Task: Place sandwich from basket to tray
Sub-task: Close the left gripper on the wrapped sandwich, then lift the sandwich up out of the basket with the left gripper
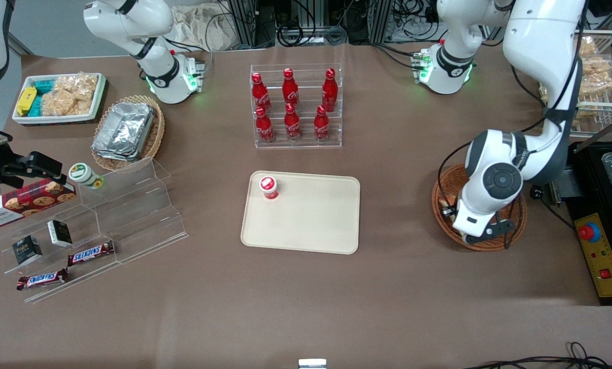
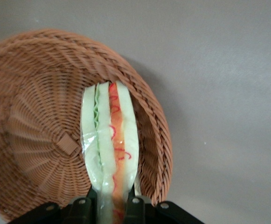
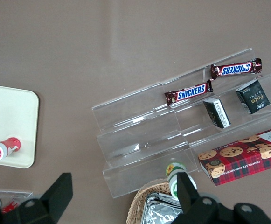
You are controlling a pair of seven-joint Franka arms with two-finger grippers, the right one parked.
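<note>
Gripping the clear-wrapped triangular white-bread sandwich (image 2: 110,140) at its narrow end, the left arm's black pincer (image 2: 112,205) has its fingers (image 2: 133,205) pressed against both bread faces. That sandwich sits inside the round reddish-brown wicker basket (image 1: 518,225), near its rim. Well apart on the brown counter (image 1: 398,277) lies the cream-beige rectangular plastic tray (image 1: 311,220), carrying a small red-capped cup (image 1: 268,187).
</note>
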